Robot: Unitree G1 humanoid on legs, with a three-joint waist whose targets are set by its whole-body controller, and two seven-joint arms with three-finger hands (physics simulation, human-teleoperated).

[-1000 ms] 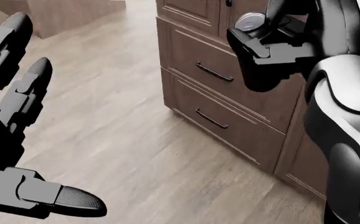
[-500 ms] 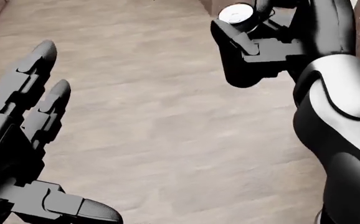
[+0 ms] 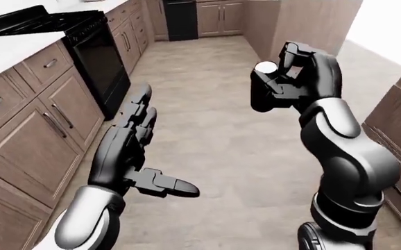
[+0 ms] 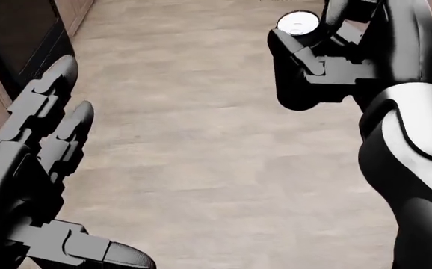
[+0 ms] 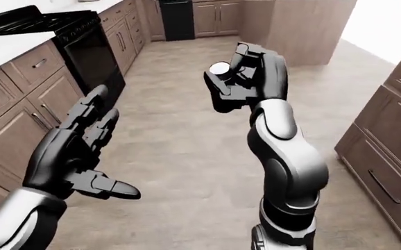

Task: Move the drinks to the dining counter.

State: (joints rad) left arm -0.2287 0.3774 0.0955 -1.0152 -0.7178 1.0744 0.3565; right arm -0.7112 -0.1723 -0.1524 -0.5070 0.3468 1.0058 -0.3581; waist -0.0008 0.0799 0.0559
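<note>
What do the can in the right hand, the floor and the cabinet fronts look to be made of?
The can in the right hand: likely metal, judging by its pale silvery, ringed top. The floor: light wood-look planks, matte, with visible grain lines. The cabinet fronts: brown wood or veneer, with dark bar handles.

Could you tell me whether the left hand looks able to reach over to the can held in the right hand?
Probably yes: the left hand is open and empty, and only bare floor shows between it and the can in the right hand.

Wood-plank floor [image 3: 214, 140] runs between brown cabinets [image 3: 27, 130].
</note>
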